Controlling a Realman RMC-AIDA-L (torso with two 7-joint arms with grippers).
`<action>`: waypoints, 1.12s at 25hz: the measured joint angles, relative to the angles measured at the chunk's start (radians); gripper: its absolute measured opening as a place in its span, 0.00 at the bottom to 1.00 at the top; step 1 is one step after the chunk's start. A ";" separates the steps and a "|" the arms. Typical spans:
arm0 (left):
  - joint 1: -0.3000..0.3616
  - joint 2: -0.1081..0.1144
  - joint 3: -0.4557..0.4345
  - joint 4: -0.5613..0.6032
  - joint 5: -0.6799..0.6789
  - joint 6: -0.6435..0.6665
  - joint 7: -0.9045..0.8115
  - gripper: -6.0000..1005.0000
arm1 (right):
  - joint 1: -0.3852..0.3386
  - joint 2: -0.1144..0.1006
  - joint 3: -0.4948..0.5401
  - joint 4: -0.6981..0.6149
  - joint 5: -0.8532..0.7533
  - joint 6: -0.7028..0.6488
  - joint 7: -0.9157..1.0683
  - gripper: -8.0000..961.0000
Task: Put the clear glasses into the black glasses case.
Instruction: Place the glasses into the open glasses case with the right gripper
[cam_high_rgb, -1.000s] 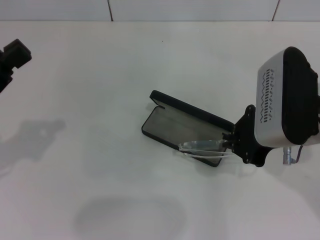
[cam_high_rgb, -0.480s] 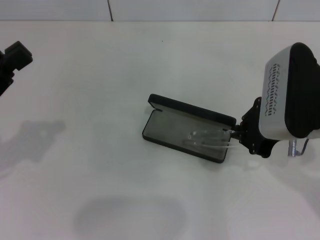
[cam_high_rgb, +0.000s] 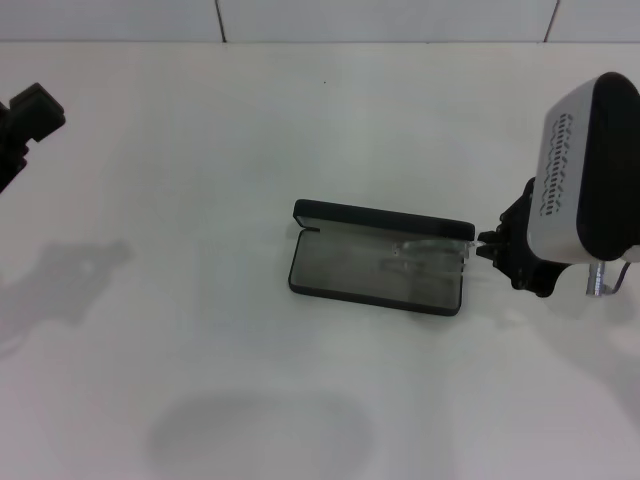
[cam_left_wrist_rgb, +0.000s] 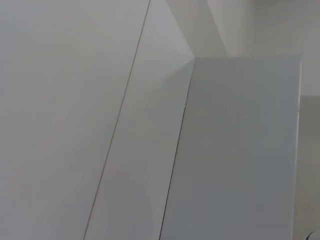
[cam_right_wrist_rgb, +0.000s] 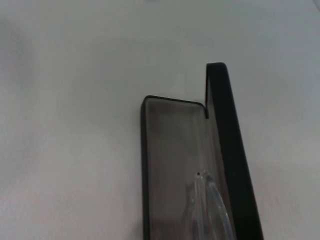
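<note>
The black glasses case (cam_high_rgb: 378, 272) lies open on the white worktop (cam_high_rgb: 200, 200), a little to the right of the middle. Its tray with the grey lining faces up, and its lid stands up along the far long side. The clear glasses (cam_high_rgb: 425, 255) are held over the tray, above the half that is nearer to the right arm; the other half of the tray shows only bare lining. In the right wrist view the clear glasses (cam_right_wrist_rgb: 210, 207) hang over the lining of the black glasses case (cam_right_wrist_rgb: 175, 165), just beside the standing lid.

The right end effector (cam_high_rgb: 490, 250) is at the right short end of the case, low over the worktop. It meets the end of the glasses there, and its fingers are closed on them.

The left end effector (cam_high_rgb: 30, 115) is well apart from the case, at the far left edge of the head view, and how its fingers stand I cannot tell.

Behind the worktop there is a wall of pale tiles (cam_high_rgb: 380, 18). The left wrist view shows only pale flat surfaces.
</note>
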 joint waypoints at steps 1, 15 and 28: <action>0.000 0.000 0.000 0.000 0.000 0.000 0.000 0.06 | 0.000 0.000 0.003 0.000 0.000 0.000 0.000 0.05; -0.006 -0.002 0.000 0.000 0.000 0.000 -0.002 0.06 | -0.001 -0.002 0.024 0.000 -0.001 0.025 -0.010 0.05; 0.001 -0.004 0.000 0.000 0.002 0.000 -0.002 0.06 | -0.004 -0.002 0.023 -0.012 0.027 -0.029 -0.012 0.05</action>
